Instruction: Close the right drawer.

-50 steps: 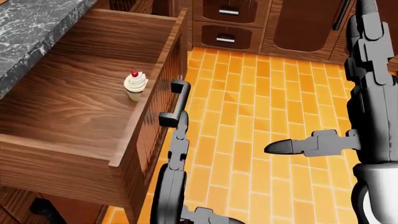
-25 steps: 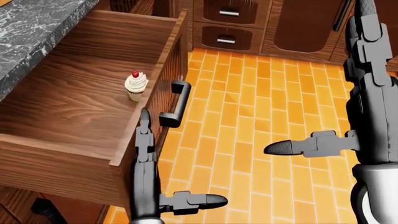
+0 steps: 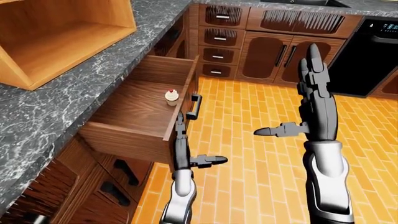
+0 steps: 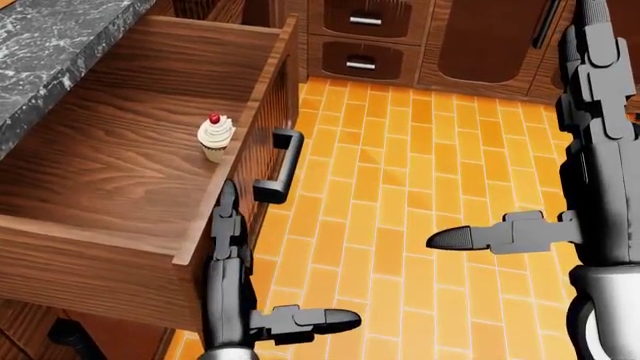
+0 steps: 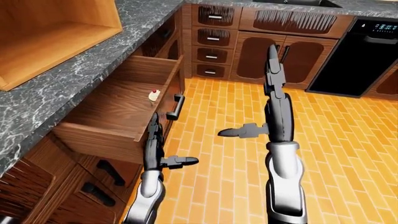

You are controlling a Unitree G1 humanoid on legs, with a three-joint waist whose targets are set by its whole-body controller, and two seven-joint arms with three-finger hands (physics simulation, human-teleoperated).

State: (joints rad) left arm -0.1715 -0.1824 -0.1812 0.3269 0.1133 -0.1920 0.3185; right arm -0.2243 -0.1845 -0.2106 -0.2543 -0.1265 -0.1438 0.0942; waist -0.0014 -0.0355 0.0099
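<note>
The drawer on the left stands pulled far out from under the granite counter [image 3: 80, 93]. It is dark wood with a black bar handle [image 4: 280, 166] on its front. A small cupcake [image 4: 215, 137] with a red cherry stands inside, near the front panel. My left hand [image 4: 285, 255] is open. Its straight fingers [image 4: 230, 225] lie along the drawer's front panel just below the handle, and the thumb sticks out over the floor. My right hand [image 3: 285, 91] is open and empty, held upright over the floor well to the right of the drawer.
Closed drawers [image 4: 365, 21] and cabinet doors [image 3: 274, 56] line the far wall, with a black appliance [image 3: 373, 56] at the right. A light wooden box [image 3: 62, 37] sits on the counter. Lower drawers [image 3: 124, 170] are under the open one. The floor is orange brick [image 4: 400, 187].
My left hand has moved left, from beside the handle to the drawer's front panel, and has barely shifted in the last half second. The drawer and right hand have stayed put.
</note>
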